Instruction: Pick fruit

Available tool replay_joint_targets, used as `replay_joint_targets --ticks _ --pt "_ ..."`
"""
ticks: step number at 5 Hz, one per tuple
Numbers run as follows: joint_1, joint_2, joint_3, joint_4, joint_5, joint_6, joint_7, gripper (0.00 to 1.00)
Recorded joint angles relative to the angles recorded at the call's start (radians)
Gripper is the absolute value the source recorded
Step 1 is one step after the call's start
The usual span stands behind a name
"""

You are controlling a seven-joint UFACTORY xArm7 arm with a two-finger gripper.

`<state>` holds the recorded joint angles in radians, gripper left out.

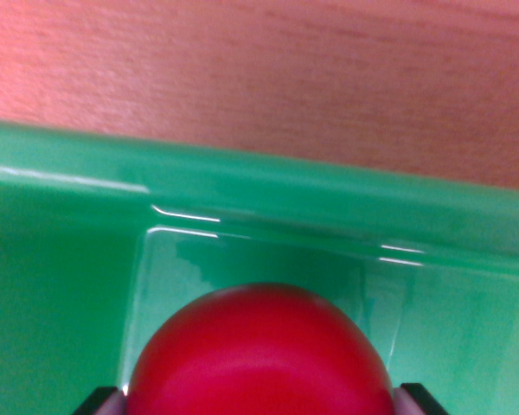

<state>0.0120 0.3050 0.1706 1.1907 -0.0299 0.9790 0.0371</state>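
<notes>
Red fruit (pixel 259 354) fills the bottom of my wrist view, right up against the camera, a smooth glossy dome with a soft sheen across the top. It sits dead centre between my fingertips (pixel 413 397); I can just see a dark tip poking in at each lower corner, one on either side of it. Both tips look to be touching the skin, or as near as makes no difference, so I read the gripper (pixel 259 399) as closed around the fruit, though the contact itself is cut off by the frame edge.

Beyond the fruit, ahead of the tool, there is a green bin (pixel 268 186): pale floor directly past the fruit, then its wall rising, then a thick rounded rim running across the view. Past the rim is wooden tabletop (pixel 268 73), reddish and blurred. So the fruit is inside the bin, above its floor and near the wall. Whether it rests on the floor or hangs clear, I cannot tell from here.

Handling, my guess: round, slick, evenly coloured, probably a light plastic or waxy piece and fairly stiff. A surface like that can squirt out of a pinch, so I want the tips on the widest part, opposite each other, with a firm but modest squeeze.
</notes>
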Motion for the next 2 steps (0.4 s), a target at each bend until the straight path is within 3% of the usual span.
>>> replay_joint_targets --ticks 1,2 --pt "-0.0004 -0.010 0.001 0.029 0.0022 0.040 -0.001 1.00" --pt "-0.0004 -0.010 0.001 0.029 0.0022 0.040 -0.001 1.00"
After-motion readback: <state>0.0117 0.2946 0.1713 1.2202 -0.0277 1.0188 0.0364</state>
